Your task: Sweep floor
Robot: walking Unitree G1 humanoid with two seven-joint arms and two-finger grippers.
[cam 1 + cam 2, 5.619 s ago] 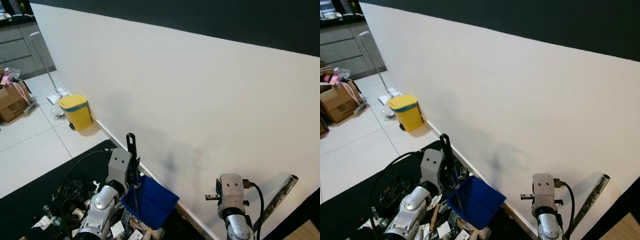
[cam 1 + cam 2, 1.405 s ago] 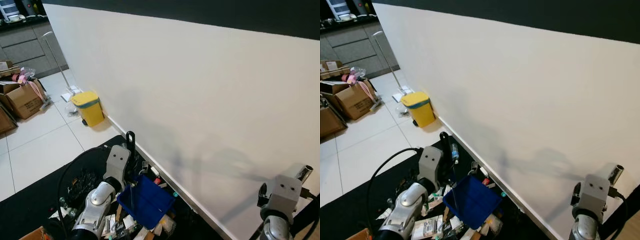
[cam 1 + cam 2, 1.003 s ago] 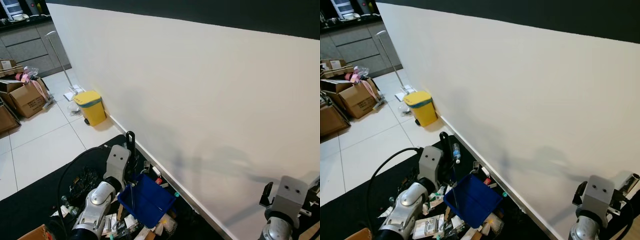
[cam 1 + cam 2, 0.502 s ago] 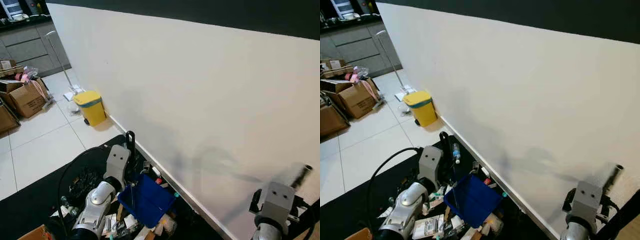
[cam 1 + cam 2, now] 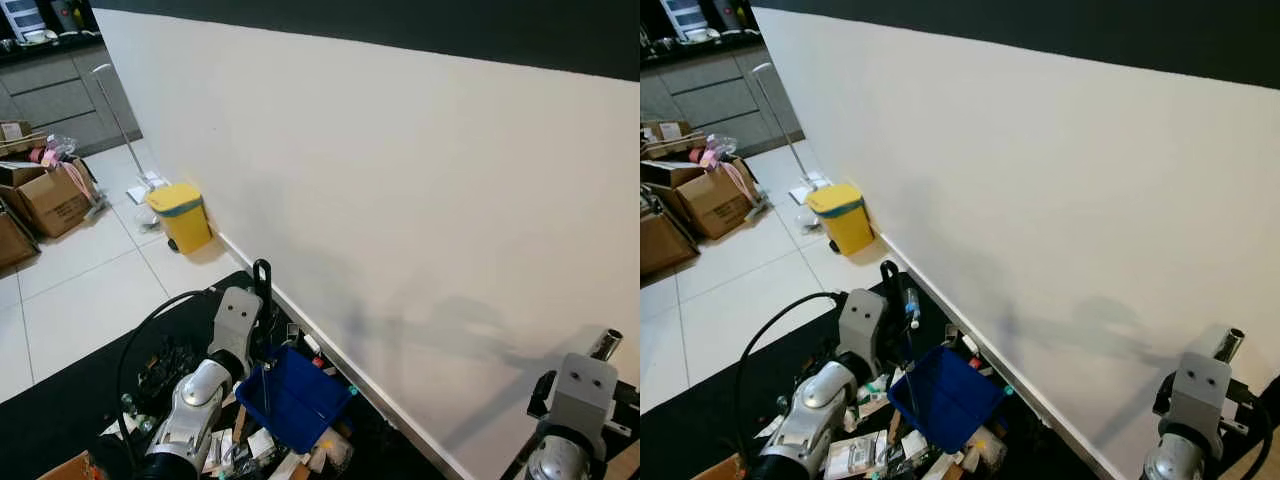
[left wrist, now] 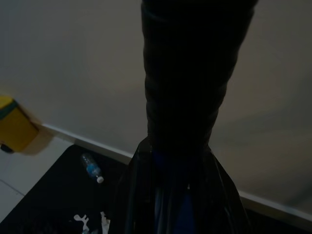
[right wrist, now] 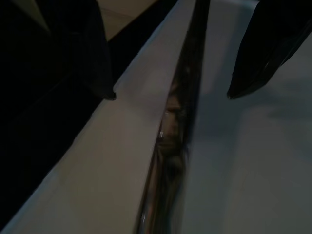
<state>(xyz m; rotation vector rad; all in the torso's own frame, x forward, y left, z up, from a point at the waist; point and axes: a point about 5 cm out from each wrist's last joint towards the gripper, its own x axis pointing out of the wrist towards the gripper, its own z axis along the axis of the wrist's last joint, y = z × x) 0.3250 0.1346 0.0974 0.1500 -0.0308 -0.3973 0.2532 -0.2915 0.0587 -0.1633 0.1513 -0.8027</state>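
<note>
A blue dustpan (image 5: 296, 401) hangs low over a black mat (image 5: 70, 400), beside the base of the white wall. Its upright black handle (image 5: 262, 292) is in my left gripper (image 5: 262, 335), which is shut on it. In the left wrist view the handle (image 6: 192, 73) rises dark in front of the wall. At the lower right, my right gripper (image 5: 598, 366) is open around a silver broom pole (image 5: 606, 345). That pole (image 7: 178, 102) runs between the two black fingers (image 7: 105, 73) in the right wrist view. The broom's head is hidden.
Scattered litter (image 5: 165, 375) and a small plastic bottle (image 5: 912, 303) lie on the mat near the dustpan. A yellow bin (image 5: 180, 217) stands against the wall (image 5: 400, 200) farther left. Cardboard boxes (image 5: 50, 195) and a leaning mop pole (image 5: 115, 115) are beyond, on white tiles (image 5: 80, 290).
My right arm has swung slightly to the right, but not the broom pole, whose tip now stands sharper above the wrist. The left arm and dustpan have barely moved.
</note>
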